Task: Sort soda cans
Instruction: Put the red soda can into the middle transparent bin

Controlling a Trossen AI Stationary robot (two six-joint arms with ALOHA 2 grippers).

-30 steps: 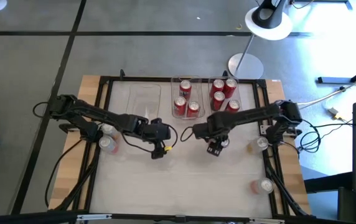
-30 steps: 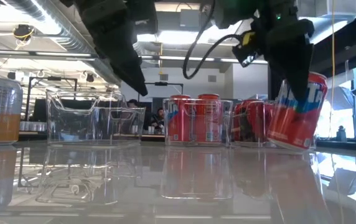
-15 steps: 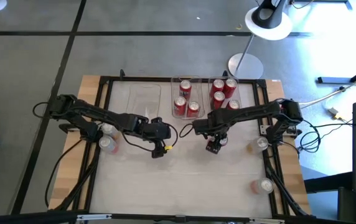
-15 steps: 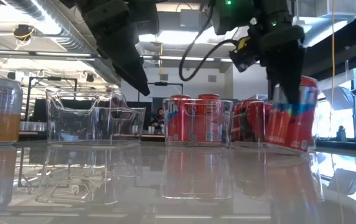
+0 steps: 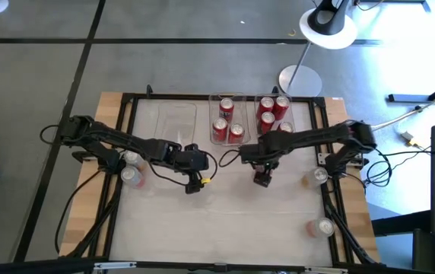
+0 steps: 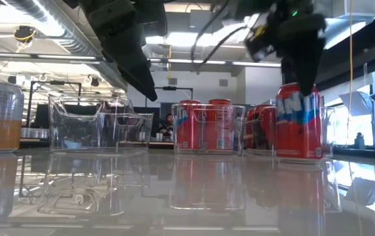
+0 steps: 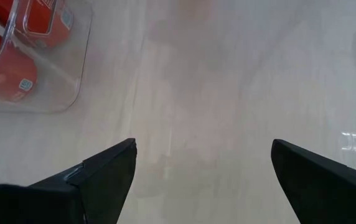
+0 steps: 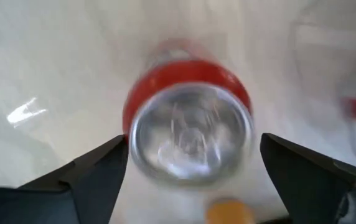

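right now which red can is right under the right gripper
The lone red can standing upright on the open table, outside the clear bins, below the right gripper.

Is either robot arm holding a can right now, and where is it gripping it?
Neither. The right gripper is open above an upright red can, fingers clear of its sides. The left gripper hangs open over bare table.

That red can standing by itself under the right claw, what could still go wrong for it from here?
The right gripper is open, its fingers on either side of the red can, which stands upright on the table. Moving sideways before rising clear, a finger might clip the can and tip it over. The can also stands close in front of the clear bins of red cans, so a nudge could push it against them. The left gripper hangs open nearby, so the arms might crowd each other.
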